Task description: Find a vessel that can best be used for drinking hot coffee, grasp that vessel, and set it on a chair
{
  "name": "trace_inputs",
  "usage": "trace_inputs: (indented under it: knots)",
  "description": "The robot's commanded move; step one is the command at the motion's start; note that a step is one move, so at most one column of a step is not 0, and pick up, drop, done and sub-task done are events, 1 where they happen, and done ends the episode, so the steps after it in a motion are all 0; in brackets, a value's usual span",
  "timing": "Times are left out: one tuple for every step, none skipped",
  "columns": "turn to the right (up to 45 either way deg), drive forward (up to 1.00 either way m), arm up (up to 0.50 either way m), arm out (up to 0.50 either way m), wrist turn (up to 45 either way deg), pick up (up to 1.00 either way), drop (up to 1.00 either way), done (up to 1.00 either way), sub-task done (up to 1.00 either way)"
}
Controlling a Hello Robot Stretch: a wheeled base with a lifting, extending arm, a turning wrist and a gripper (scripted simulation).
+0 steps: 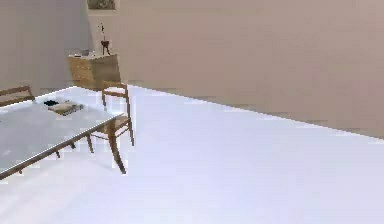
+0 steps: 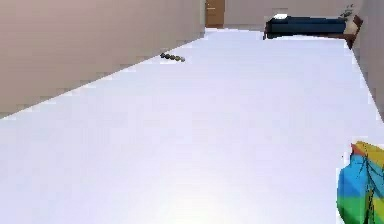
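Note:
A wooden chair (image 1: pixel 117 112) stands at the far end of a pale-topped table (image 1: pixel 30 135) on the forward view's left. A second wooden chair (image 1: pixel 15 95) shows at that table's far side, by the left edge. A flat dark thing (image 1: pixel 62 106) lies on the tabletop near the first chair; I cannot tell what it is. No cup or mug shape can be made out.
A wooden cabinet (image 1: pixel 95 70) with a small dark statue (image 1: pixel 104 45) on top stands against the back wall. In the arm side view a dark bed (image 2: pixel 310 26) lies far off, small dark things (image 2: pixel 172 57) lie by the wall, and a colourful object (image 2: pixel 366 182) is at bottom right. White floor spreads wide.

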Motion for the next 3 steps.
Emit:
trace_inputs:
  knots:
    - [45.0, 0.00, 0.00, 0.00, 0.0, 0.00, 0.00, 0.00, 0.00]
    - [45.0, 0.00, 0.00, 0.00, 0.0, 0.00, 0.00, 0.00, 0.00]
    - [9.0, 0.00, 0.00, 0.00, 0.0, 0.00, 0.00, 0.00, 0.00]
